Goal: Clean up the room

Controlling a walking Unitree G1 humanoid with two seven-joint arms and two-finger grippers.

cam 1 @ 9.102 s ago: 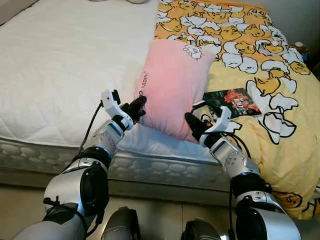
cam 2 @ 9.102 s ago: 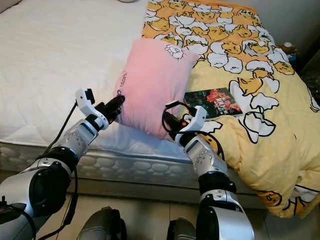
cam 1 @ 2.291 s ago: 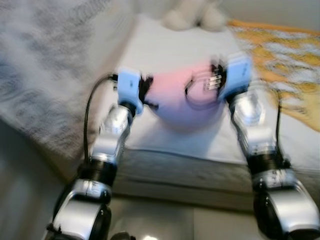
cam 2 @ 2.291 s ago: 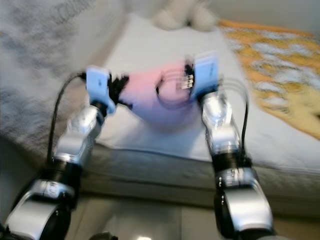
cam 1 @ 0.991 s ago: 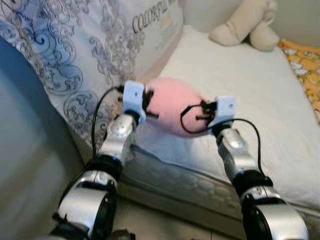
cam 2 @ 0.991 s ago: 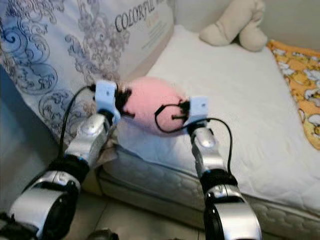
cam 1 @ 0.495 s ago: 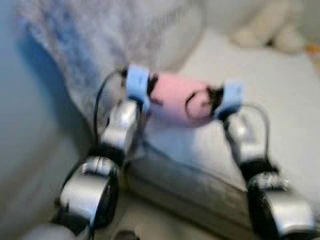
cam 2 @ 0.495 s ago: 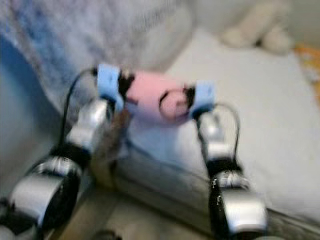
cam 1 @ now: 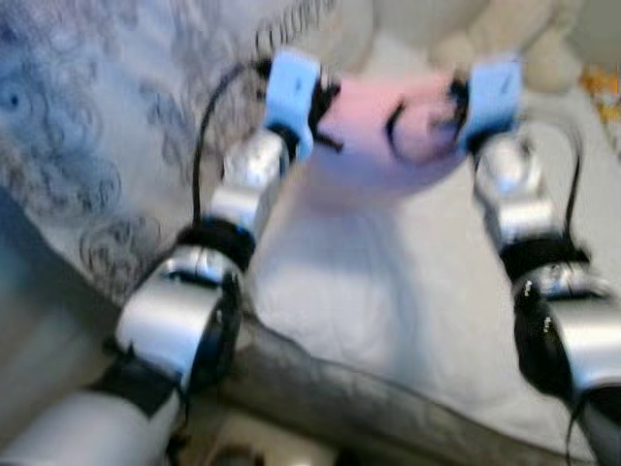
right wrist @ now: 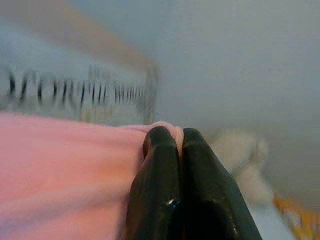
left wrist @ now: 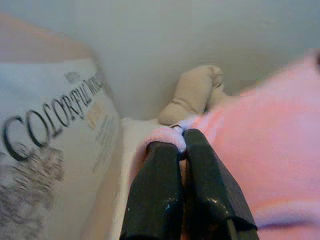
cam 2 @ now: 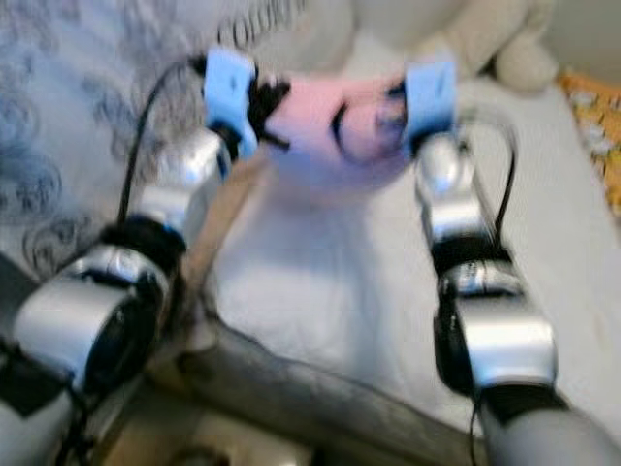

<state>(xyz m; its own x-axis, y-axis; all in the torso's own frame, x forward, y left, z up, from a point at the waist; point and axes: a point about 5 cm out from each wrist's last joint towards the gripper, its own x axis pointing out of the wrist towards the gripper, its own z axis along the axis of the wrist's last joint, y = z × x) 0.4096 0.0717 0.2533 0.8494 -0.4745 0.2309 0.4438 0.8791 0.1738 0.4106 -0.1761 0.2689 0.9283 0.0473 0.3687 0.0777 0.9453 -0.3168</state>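
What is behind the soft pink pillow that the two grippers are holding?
Behind the soft pink pillow, at the far end of the white mattress, sits a beige plush toy. The pillow covers its lower part.

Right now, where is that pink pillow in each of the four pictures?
Left eye view: pink pillow top centre, held between both claws.
Right eye view: top centre, between the blue camera blocks.
Left wrist view: right side, its edge pinched by the left claw.
Right wrist view: lower left, pinched by the right claw.
Shared landmark: the beige plush toy.
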